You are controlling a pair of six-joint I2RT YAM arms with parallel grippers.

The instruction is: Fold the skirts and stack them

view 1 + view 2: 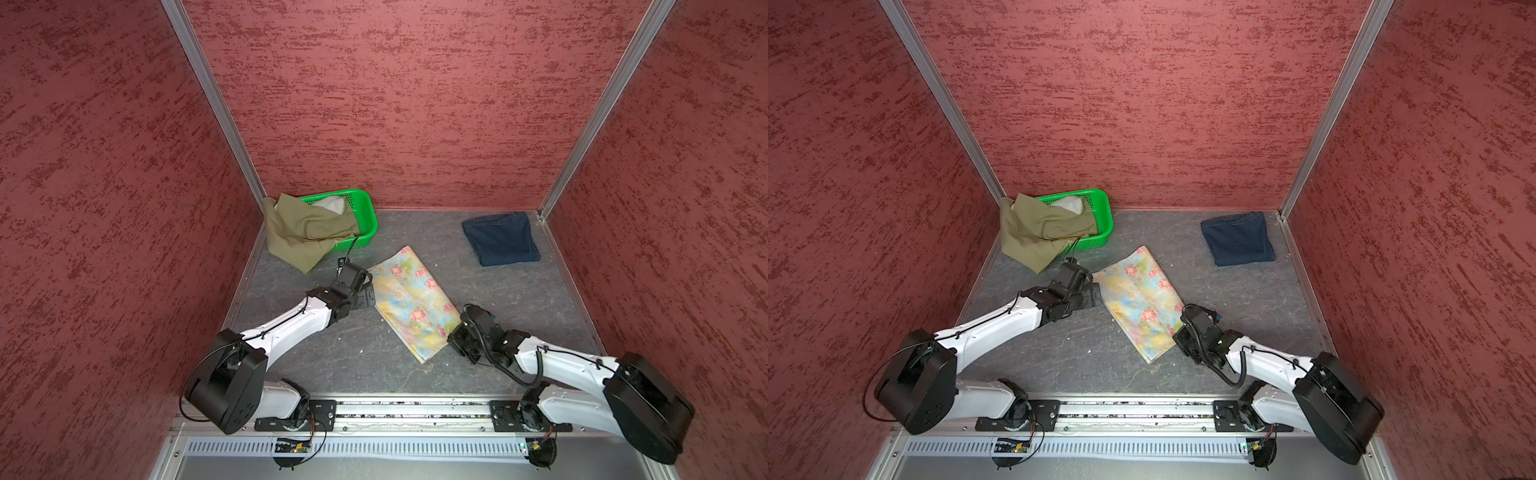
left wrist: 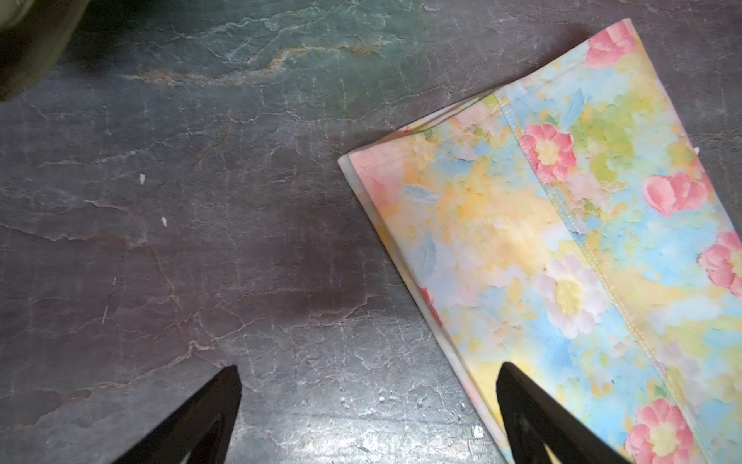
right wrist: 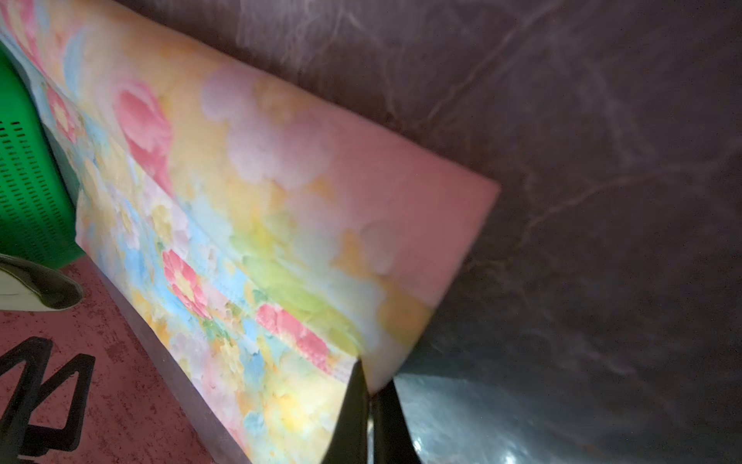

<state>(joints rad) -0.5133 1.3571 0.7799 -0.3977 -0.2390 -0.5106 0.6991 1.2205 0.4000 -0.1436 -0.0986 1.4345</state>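
Red textured walls (image 1: 104, 208) close in a grey, stone-patterned table (image 1: 498, 299). The floral skirt (image 1: 411, 303) (image 1: 1140, 301) lies folded into a long strip, set slantwise in the middle of the table between the two arms. The olive skirt (image 1: 299, 232) sits crumpled at the far left corner, half in the green basket (image 1: 368, 208) and half spilling over its near edge onto the table, with something white (image 1: 330, 203) showing in the basket behind it. The denim skirt (image 1: 500, 239) lies folded and flat at the far right corner, well apart from the others.

The left claw (image 2: 369, 367) (image 1: 368, 297) hangs at the floral skirt's (image 2: 562, 261) far end, spread wide, with one finger above the cloth and one above bare table. The right claw (image 3: 373, 381) (image 1: 451, 336), at the near end, is pressed together and pinches the edge of the floral skirt (image 3: 261, 221), which rises off the table there.
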